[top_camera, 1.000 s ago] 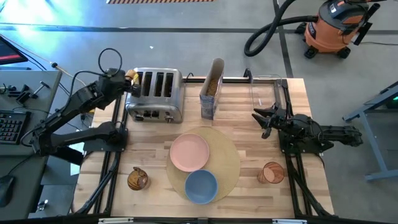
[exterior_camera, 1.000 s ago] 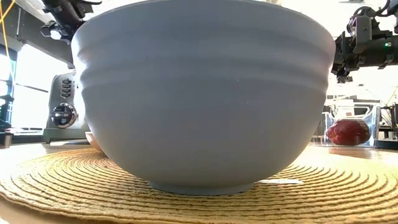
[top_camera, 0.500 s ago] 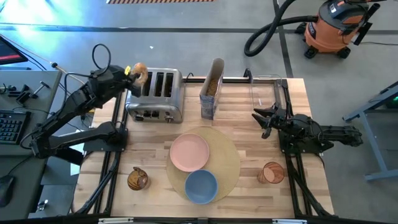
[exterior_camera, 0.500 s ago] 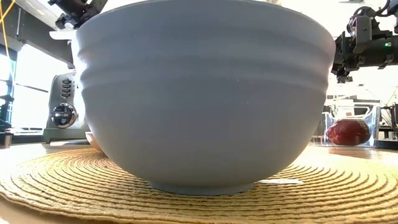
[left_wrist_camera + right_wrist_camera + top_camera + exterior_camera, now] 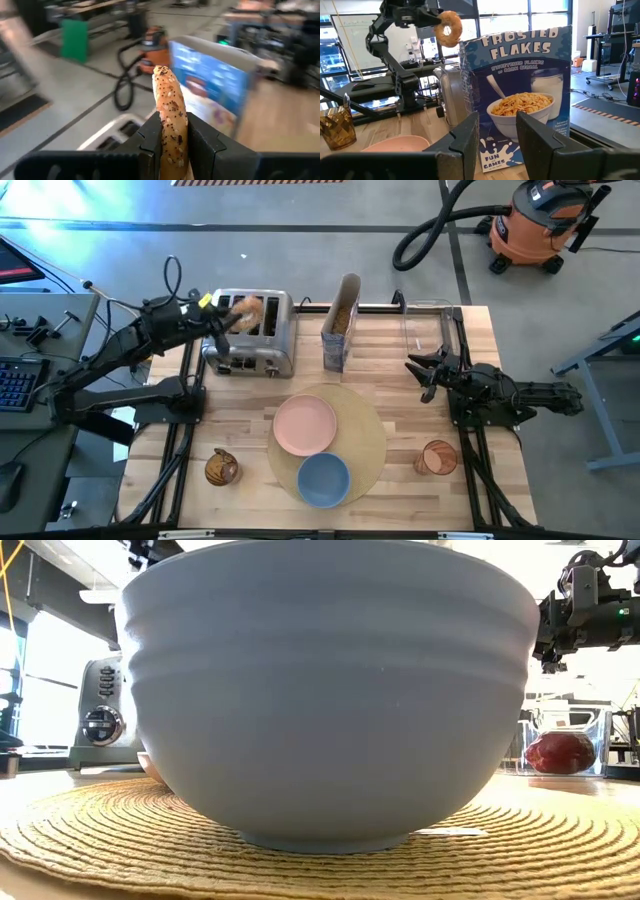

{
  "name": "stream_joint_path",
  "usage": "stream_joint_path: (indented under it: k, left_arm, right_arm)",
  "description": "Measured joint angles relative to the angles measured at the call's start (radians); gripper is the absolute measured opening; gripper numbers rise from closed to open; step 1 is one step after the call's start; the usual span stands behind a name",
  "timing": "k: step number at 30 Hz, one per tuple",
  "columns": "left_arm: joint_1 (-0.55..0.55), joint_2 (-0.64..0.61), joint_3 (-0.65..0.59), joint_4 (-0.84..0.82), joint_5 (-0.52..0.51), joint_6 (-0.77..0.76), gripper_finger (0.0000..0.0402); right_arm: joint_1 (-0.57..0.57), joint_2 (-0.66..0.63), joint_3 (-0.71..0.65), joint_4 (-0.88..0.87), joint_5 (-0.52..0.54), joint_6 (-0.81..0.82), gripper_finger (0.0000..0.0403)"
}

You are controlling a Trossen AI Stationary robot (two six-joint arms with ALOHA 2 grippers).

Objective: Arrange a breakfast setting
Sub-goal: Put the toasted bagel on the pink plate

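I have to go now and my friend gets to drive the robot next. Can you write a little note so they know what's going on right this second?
Left tool: shut on the bagel, holding it in the air above the toaster.
Right tool: waits empty over the table's right side, fingers a little apart.
Set already: pink plate and blue bowl on the round placemat.
Red fruit sits in a clear bin at the back right.
Cereal box stands behind the plate.
Left: put the bagel on the plate, then cereal and fruit. I can't see a spoon.
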Motion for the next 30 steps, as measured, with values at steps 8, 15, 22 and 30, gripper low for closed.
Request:
stream_joint_path:
  k: [8, 15, 22, 30]
  left_arm:
    - [-0.183, 0.034, 0.000, 0.001, 0.016, 0.014, 0.0057]
    - [-0.321, 0.101, 0.000, 0.001, 0.005, 0.028, 0.0057]
    - [-0.483, 0.209, 0.000, 0.000, -0.116, 0.028, 0.0057]
    - [-0.672, 0.347, 0.000, 0.001, -0.340, 0.021, 0.0058]
  right_arm:
    - [0.000, 0.000, 0.000, 0.000, 0.000, 0.000, 0.0116]
    - [0.000, 0.000, 0.000, 0.000, 0.000, 0.000, 0.0116]
    - [0.000, 0.000, 0.000, 0.000, 0.000, 0.000, 0.0116]
    - [0.000, 0.000, 0.000, 0.000, 0.000, 0.000, 0.0116]
